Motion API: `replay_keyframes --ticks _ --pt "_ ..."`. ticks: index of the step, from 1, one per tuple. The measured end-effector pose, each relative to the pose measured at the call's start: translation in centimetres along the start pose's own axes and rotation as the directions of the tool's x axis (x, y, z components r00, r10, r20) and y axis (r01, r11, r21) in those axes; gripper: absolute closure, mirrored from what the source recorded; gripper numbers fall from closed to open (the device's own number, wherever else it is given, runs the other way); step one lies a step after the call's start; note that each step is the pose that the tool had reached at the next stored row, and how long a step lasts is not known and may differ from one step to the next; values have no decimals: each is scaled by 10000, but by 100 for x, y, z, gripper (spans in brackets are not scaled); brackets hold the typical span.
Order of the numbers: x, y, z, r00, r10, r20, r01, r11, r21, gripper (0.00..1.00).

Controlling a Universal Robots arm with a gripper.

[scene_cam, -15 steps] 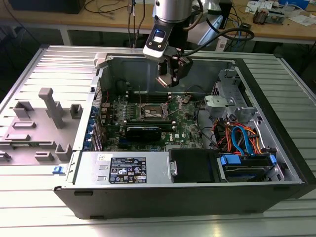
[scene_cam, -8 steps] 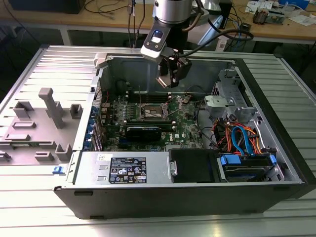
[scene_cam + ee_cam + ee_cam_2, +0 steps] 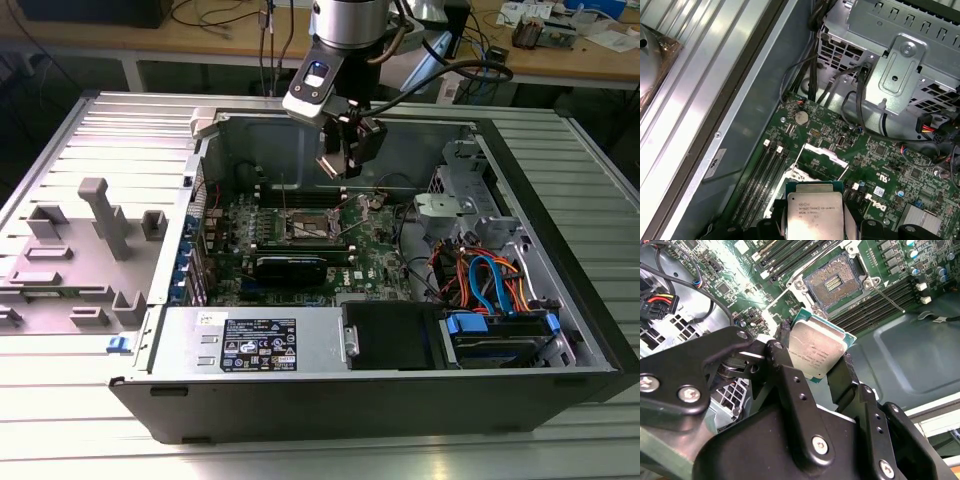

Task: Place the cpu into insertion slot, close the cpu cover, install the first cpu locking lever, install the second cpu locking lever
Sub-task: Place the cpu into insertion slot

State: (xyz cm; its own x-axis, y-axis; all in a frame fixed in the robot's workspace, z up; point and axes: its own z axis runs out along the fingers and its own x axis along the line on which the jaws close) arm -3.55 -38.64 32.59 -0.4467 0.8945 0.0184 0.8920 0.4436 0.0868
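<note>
Gripper (image 3: 345, 165) clenched on cpu (image 3: 817, 350), pinching two opposite edges; bare insertion slot (image 3: 835, 284) lies beneath the fingertips, apart from the chip.

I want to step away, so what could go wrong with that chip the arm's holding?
The gripper pinches the cpu by two edges, aloft near the open insertion slot; a slip could drop it onto the exposed contacts. In the second wrist view it looks tilted relative to the slot, so it might seat crooked.
</note>
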Motion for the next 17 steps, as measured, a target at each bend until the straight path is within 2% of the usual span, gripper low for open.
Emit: replay_keyframes --ticks 6,9,11,14,17 --pt "1 -1 1 10000 86 7 -86 10000 -3 46" --pt "1 -1 4 9986 529 45 -529 9986 -12 46" --pt "0 -2 7 9958 915 79 -915 9958 -21 46" --pt "0 -2 10 9925 1222 105 -1222 9925 -30 46" --pt "0 -2 15 9870 1604 138 -1604 9871 -41 46"
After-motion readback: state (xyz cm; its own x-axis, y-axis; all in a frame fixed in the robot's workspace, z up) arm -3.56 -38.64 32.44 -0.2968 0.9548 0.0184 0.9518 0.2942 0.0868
